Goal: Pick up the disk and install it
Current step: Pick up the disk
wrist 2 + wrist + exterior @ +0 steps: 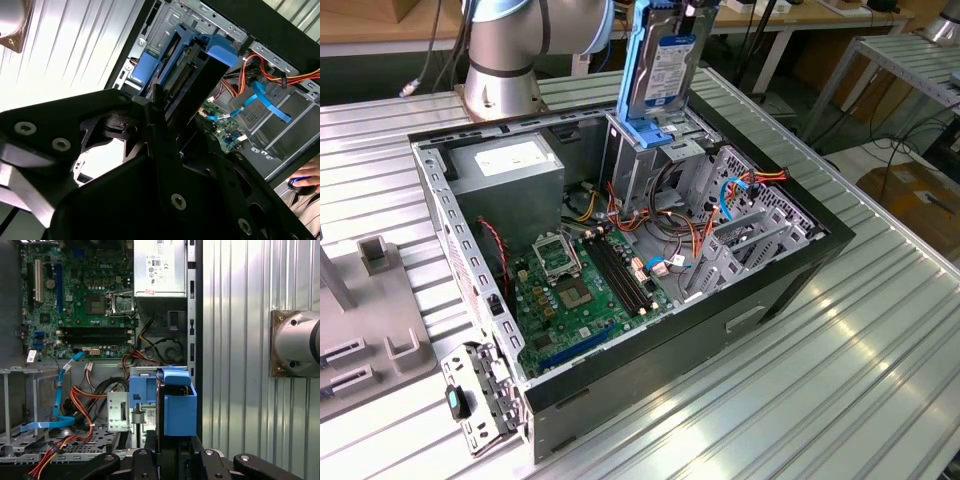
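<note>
The tool (170, 449) grips the disk (665, 62) upright at the top of the metal cage (645, 170) inside the open computer case (790, 285).

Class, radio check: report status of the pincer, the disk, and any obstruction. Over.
Pincer shut on the disk. Disk upright above grey cage, lower end at its blue bracket. Loose cables beside the cage, apart from disk.
</note>
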Robot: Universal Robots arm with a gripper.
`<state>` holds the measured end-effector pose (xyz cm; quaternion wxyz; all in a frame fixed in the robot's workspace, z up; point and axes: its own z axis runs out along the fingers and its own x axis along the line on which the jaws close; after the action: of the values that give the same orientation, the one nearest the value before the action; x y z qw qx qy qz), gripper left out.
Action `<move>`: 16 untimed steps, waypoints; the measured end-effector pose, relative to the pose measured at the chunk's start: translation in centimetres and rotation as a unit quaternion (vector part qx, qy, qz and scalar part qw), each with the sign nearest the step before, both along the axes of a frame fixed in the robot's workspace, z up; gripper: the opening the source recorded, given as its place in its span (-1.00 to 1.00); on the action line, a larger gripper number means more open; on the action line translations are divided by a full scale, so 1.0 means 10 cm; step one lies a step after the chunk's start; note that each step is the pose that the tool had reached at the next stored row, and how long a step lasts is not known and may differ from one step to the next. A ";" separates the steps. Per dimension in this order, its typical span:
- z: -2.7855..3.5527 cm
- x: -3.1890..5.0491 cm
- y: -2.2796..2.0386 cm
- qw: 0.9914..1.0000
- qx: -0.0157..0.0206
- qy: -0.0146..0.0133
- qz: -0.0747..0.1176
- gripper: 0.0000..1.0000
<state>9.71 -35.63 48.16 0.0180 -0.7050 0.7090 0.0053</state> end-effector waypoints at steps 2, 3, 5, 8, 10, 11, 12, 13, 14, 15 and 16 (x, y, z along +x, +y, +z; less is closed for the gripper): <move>0.000 0.002 -0.063 1.000 0.000 0.000 0.000 -0.30; 0.000 0.003 -0.089 1.000 0.000 0.000 0.000 -0.30; -0.001 0.003 -0.139 1.000 0.000 0.000 0.000 -0.30; -0.001 0.003 -0.142 1.000 0.000 0.000 0.000 -0.30; 0.000 0.003 -0.143 1.000 0.000 0.000 0.000 -0.30; 0.000 0.003 -0.143 1.000 0.000 0.000 0.000 -0.30; 0.000 0.003 -0.144 1.000 0.000 0.000 0.000 -0.30; 0.000 0.003 -0.146 1.000 0.000 0.000 0.000 -0.30; 0.000 0.003 -0.150 1.000 0.000 0.000 0.000 -0.30; 0.000 0.003 -0.159 1.000 0.000 0.000 0.000 -0.30; 0.000 0.003 -0.167 1.000 0.000 0.000 0.000 -0.30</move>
<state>9.74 -37.30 48.16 0.0180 -0.7050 0.7090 0.0053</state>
